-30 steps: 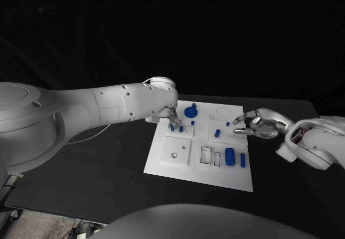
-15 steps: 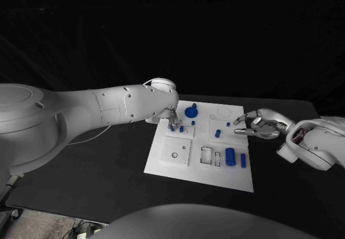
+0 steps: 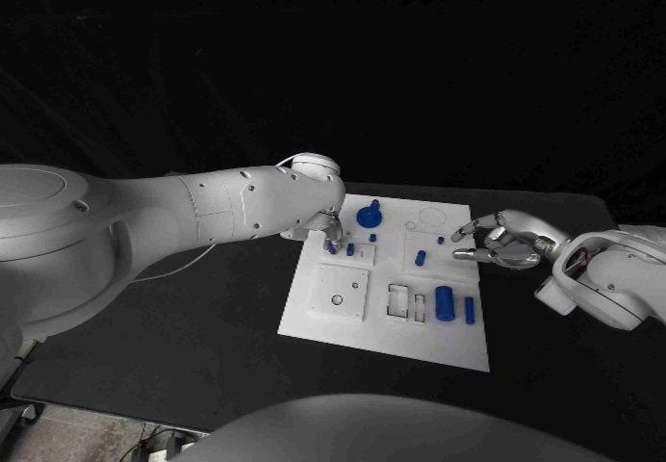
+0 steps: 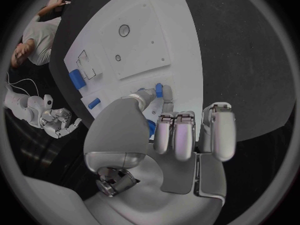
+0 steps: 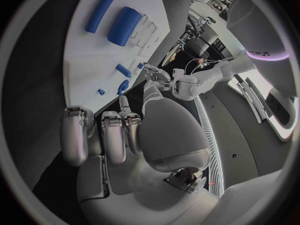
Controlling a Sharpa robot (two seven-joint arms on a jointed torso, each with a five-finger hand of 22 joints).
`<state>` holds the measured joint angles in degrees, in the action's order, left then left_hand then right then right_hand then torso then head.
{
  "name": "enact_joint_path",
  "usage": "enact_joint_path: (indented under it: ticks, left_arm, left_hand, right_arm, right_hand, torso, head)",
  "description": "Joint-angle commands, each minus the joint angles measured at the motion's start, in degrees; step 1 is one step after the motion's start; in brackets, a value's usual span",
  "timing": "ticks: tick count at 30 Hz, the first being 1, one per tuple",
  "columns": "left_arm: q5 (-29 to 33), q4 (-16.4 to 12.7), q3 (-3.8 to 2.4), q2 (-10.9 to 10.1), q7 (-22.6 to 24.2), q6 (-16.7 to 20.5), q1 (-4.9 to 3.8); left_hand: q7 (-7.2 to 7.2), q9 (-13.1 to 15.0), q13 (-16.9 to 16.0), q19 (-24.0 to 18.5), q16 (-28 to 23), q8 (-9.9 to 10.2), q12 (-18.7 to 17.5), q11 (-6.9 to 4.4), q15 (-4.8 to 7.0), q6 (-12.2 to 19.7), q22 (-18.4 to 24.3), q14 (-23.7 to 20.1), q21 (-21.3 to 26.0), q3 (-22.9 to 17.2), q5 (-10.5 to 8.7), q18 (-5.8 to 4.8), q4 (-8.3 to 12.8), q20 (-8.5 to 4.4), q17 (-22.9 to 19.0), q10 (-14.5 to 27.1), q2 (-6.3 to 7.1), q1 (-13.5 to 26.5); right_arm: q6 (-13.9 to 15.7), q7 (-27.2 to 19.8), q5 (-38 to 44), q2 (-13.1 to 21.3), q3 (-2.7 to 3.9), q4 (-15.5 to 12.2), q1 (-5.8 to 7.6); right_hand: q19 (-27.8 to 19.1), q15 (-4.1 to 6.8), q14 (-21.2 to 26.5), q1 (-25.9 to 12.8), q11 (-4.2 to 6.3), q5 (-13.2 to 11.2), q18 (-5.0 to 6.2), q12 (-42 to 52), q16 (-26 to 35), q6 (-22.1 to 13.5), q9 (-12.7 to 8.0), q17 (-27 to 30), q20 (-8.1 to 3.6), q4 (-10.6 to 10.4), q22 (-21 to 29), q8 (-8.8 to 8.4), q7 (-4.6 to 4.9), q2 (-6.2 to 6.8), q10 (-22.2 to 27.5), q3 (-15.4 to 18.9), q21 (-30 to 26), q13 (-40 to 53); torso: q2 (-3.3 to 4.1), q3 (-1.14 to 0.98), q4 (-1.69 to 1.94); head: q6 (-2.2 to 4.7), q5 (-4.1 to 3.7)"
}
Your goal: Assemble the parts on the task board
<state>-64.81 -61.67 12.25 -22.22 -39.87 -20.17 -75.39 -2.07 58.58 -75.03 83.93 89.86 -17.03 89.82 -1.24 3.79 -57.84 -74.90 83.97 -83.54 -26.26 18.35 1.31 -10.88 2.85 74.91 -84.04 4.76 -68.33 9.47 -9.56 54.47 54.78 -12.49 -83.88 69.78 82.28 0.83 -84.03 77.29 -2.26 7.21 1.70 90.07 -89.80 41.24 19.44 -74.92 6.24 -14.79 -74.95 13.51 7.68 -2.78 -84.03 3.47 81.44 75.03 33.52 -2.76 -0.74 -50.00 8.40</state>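
The white rectangular task board (image 3: 389, 289) lay in the middle of the black table (image 3: 181, 327), and it had not budged from a second before. On its far left part two small blue pegs (image 3: 350, 249) stood close together, and the left silver hand (image 3: 323, 228) was down over them, fingertips right at the nearer one; the left wrist view showed a short blue peg (image 4: 159, 90) just beyond the fingertips (image 4: 145, 96), but whether it was actually pinched could not be told. A blue round knob (image 3: 370, 216) stood just beyond that hand on the board's far side. Toward the near right, a thick blue cylinder (image 3: 445, 301) lay beside a thinner blue rod (image 3: 470, 309), and the right wrist view caught the same pair, cylinder (image 5: 124, 26) and rod (image 5: 99, 13), lying side by side. A small blue pin (image 3: 421, 257) stood mid-board, with another blue stub (image 3: 440, 239) farther back. The right silver hand (image 3: 497, 243) hovered at the board's right edge, fingers curled and spread apart around nothing, loose and empty, just as it had been a second ago. The left white arm (image 3: 208, 212) had hardly moved either, and the hand stayed over the pegs.
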Motion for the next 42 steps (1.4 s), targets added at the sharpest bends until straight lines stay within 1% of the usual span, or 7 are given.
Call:
enact_joint_path:
  ticks: [1, 6, 13, 26, 31, 38, 42]
  left_arm:
    - [-0.2, 0.1, -0.01, 0.2, -3.6, 0.1, 0.03]
    - [-0.1, 0.5, -0.02, 0.3, -3.6, 0.2, 0.06]
    - [-0.1, 0.7, -0.02, 0.3, -3.4, 0.9, 0.07]
    - [-0.1, 0.8, -0.03, 0.4, -3.1, 1.3, 0.09]
    - [-0.1, 0.9, -0.03, 0.4, -2.9, 1.5, 0.13]
    - [-0.1, 1.3, -0.03, 0.7, -2.8, 1.1, 0.18]
    - [-0.2, 1.6, -0.02, 0.8, -2.8, 0.6, 0.3]
  left_hand:
    - [-0.07, 0.0, -15.0, 0.9, 0.1, 0.2, 0.2, -0.27, 0.25, -0.1, -11.4, 6.0, 0.2, -0.4, 0.2, 0.63, 0.0, -0.34, 15.1, -6.0, -0.35, 0.1]
    - [-0.07, 0.0, -15.0, 0.9, 0.1, 0.2, 0.2, -0.28, 0.25, -0.1, -11.4, 6.0, 0.2, -0.4, 0.2, 0.64, 0.0, -0.34, 15.1, -6.0, -0.35, 0.1]
    - [-0.06, 0.0, -15.0, 0.9, 0.1, 0.2, 0.2, -0.28, 0.25, -0.2, -11.4, 6.0, 0.1, -0.4, 0.21, 0.63, 0.0, -0.35, 15.1, -6.0, -0.36, 0.2]
    - [-0.06, 0.0, -15.0, 0.9, 0.1, 0.2, 0.2, -0.28, 0.25, -0.2, -11.5, 6.0, 0.1, -0.4, 0.21, 0.62, 0.0, -0.35, 15.1, -6.0, -0.36, 0.2]
    - [-0.06, 0.0, -15.0, 0.9, 0.1, 0.2, 0.2, -0.28, 0.25, -0.2, -11.5, 6.0, 0.1, -0.4, 0.21, 0.62, 0.0, -0.35, 15.1, -6.0, -0.36, 0.2]
    - [-0.02, 0.0, -15.0, 0.9, 0.1, 0.3, 0.2, -0.29, 0.26, -0.3, -11.4, 6.0, 0.2, -0.5, 0.26, 0.64, 0.0, -0.35, 15.1, -6.0, -0.38, 0.2]
    - [-0.01, 0.0, -15.0, 0.8, 0.1, 0.3, 0.2, -0.3, 0.26, -0.3, -11.4, 6.0, 0.3, -0.5, 0.28, 0.66, 0.1, -0.35, 15.1, -6.0, -0.38, 0.2]
  right_arm:
    - [-0.7, -0.2, 0.1, 0.0, -0.01, -0.1, -0.06]
    - [-0.7, -0.3, 0.1, 0.0, -0.01, -0.1, -0.07]
    - [-0.7, -0.3, 0.1, 0.0, -0.01, -0.1, -0.1]
    - [-0.8, -0.2, 0.1, 0.0, -0.01, -0.1, -0.15]
    - [-0.8, -0.2, 0.1, 0.0, -0.01, -0.1, -0.17]
    - [-0.7, -0.3, 0.1, 0.0, -0.01, -0.1, -0.2]
    - [-0.7, -0.3, 0.1, 0.0, -0.01, -0.1, -0.21]
  right_hand:
    - [-0.4, -0.52, -6.0, 0.2, -0.44, 0.3, 0.91, -0.1, -0.2, 0.3, -0.1, -15.1, -0.09, 0.1, -11.6, -0.39, -0.06, -0.58, -6.0, 0.2, -0.4, 15.0]
    - [-0.4, -0.52, -6.0, 0.2, -0.44, 0.3, 0.91, -0.1, -0.2, 0.3, -0.1, -15.1, -0.09, 0.1, -11.6, -0.39, -0.06, -0.58, -6.0, 0.2, -0.4, 15.0]
    - [-0.5, -0.53, -6.0, 0.3, -0.45, 0.3, 0.92, -0.1, -0.2, 0.3, -0.1, -15.1, -0.08, 0.2, -11.6, -0.41, -0.06, -0.62, -6.0, 0.3, -0.4, 15.0]
    - [-0.5, -0.53, -6.0, 0.3, -0.45, 0.3, 0.92, -0.1, -0.2, 0.3, -0.1, -15.1, -0.08, 0.2, -11.6, -0.41, -0.06, -0.62, -6.0, 0.3, -0.4, 15.0]
    - [-0.5, -0.53, -6.0, 0.3, -0.45, 0.3, 0.92, -0.1, -0.2, 0.3, -0.1, -15.1, -0.08, 0.2, -11.6, -0.41, -0.06, -0.62, -6.0, 0.3, -0.4, 15.0]
    - [-0.5, -0.53, -6.0, 0.3, -0.45, 0.3, 0.92, -0.1, -0.2, 0.3, -0.1, -15.1, -0.08, 0.2, -11.6, -0.41, -0.06, -0.62, -6.0, 0.3, -0.4, 15.0]
    - [-0.5, -0.53, -6.0, 0.3, -0.45, 0.3, 0.92, -0.1, -0.2, 0.3, -0.1, -15.1, -0.08, 0.2, -11.6, -0.41, -0.06, -0.62, -6.0, 0.3, -0.4, 15.0]
  torso:
    - [-0.02, 0.0, 0.01]
    - [-0.02, -0.02, 0.01]
    - [0.01, 0.01, 0.02]
    - [-0.04, -0.03, 0.0]
    - [-0.03, -0.01, 0.0]
    - [-0.02, -0.03, -0.02]
    - [-0.02, -0.03, -0.04]
  head:
    - [0.0, 0.04]
    - [0.0, 0.07]
    - [0.0, 0.08]
    - [0.0, 0.16]
    - [0.0, 0.16]
    - [0.0, 0.24]
    - [0.0, 0.12]
